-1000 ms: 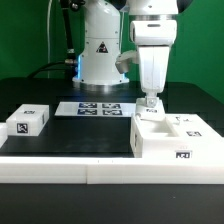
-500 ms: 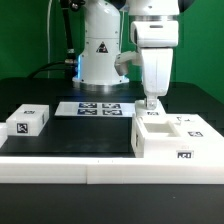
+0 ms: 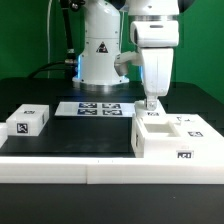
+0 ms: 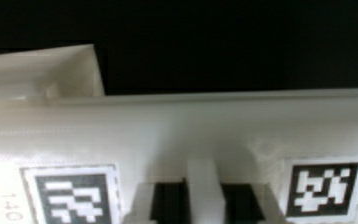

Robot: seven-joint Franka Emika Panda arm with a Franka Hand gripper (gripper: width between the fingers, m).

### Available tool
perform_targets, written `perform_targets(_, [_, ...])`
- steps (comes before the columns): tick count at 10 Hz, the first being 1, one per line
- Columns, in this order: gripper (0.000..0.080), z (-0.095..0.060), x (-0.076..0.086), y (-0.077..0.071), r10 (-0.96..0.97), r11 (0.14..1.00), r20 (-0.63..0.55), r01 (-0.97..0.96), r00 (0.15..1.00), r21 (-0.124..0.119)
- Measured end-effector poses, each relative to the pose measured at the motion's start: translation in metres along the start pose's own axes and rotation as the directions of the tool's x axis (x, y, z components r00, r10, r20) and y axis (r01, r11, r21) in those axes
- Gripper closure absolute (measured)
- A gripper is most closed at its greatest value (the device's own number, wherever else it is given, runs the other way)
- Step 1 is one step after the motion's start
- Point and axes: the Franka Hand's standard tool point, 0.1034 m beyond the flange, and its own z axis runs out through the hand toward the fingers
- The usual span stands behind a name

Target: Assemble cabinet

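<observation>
The cabinet (image 3: 176, 141), a large white box with tags on its faces, sits on the black mat at the exterior view's right. My gripper (image 3: 150, 106) hangs straight down at the box's far left corner, its tips holding the handle of the box's lid. In the wrist view the two dark fingers (image 4: 165, 196) stand close together with a narrow white ridge, the handle of the cabinet's lid, between them, so the gripper (image 4: 206, 192) is shut on that handle. Two tags flank the fingers. The box's open top recess is visible in the exterior view.
A small white block with tags on more than one face lies at the exterior view's left. The marker board (image 3: 97, 108) lies at the back middle, in front of the robot base (image 3: 100, 55). A white ledge (image 3: 90, 168) runs along the table's front edge.
</observation>
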Motion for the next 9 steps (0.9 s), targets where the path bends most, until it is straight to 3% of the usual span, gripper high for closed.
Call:
perform_targets(3, [0.0729, -0.001, 0.000, 0.031, -0.016, 1.000, -0.009, 0.016, 1.000, -0.017])
perform_targets(5, [0.0729, -0.002, 0.000, 0.049, -0.012, 1.000, -0.006, 0.012, 1.000, -0.008])
perform_targets(8, [0.0729, -0.002, 0.001, 0.074, -0.024, 0.999, -0.017, 0.023, 1.000, -0.031])
perform_targets(9, [0.0729, -0.002, 0.001, 0.077, -0.026, 0.999, -0.017, 0.026, 1.000, -0.029])
